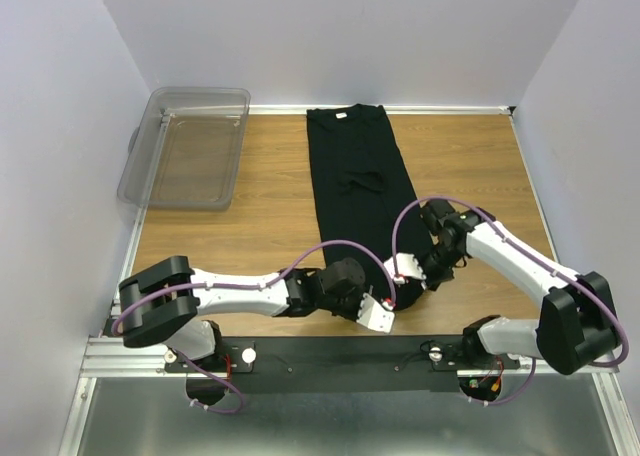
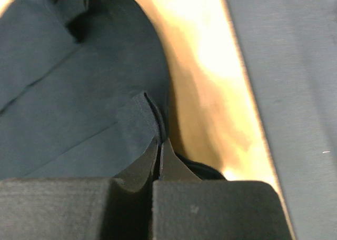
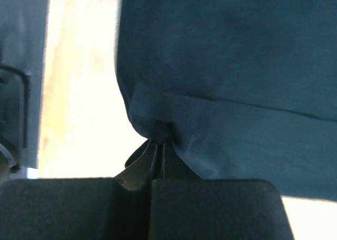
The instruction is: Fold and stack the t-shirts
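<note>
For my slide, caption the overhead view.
Left gripper and right gripper pinch the near hem of a black t-shirt; clear bin far-left.

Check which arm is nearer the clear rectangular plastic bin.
Left. The left arm lies along the near edge on the bin's side, left hand pinching the black cloth t-shirt's hem; the right arm lies to the right of the shirt, right hand pinching it too.

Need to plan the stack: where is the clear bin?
In the top view the clear bin sits in the far left corner of the table, left of the t-shirt.
</note>
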Robot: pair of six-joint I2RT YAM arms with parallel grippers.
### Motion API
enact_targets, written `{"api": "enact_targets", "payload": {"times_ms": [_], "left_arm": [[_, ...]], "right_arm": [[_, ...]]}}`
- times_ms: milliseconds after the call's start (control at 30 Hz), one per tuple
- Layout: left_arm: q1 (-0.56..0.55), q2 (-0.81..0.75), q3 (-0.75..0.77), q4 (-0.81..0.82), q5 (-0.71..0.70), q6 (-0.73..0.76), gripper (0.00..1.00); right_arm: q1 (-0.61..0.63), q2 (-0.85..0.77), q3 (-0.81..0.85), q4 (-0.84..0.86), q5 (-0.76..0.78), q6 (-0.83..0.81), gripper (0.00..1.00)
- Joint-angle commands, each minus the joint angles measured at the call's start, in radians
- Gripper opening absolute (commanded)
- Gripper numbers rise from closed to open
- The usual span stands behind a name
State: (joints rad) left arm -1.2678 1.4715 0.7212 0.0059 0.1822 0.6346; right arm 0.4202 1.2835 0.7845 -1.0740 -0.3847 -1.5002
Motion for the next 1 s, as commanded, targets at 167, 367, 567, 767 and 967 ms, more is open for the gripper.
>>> {"api": "enact_targets", "payload": {"times_ms": [167,367,567,767,967], "left_arm": [[0.162,-0.088,-0.006,0.106,0.022,0.069,0.0],[0.361,-0.017,0.092,0.128,0.068,0.151,0.0],[0.554,0.114,0.233,0.135,0.141,0.206,0.0],[0.653,0.243,0.369,0.126,0.172,0.246,0.0],[0.737,0.384,0.532,0.118,0.162,0.273,0.0]], "right_arm": [[-0.133,0.089,0.278,-0.061,-0.097,0.001,0.01],[-0.187,0.325,0.501,-0.038,-0.129,0.017,0.01],[-0.187,0.563,0.781,-0.04,-0.172,0.064,0.01],[-0.187,0.743,1.067,-0.041,-0.19,0.116,0.01],[-0.192,0.951,1.37,-0.041,-0.174,0.193,0.01]]}}
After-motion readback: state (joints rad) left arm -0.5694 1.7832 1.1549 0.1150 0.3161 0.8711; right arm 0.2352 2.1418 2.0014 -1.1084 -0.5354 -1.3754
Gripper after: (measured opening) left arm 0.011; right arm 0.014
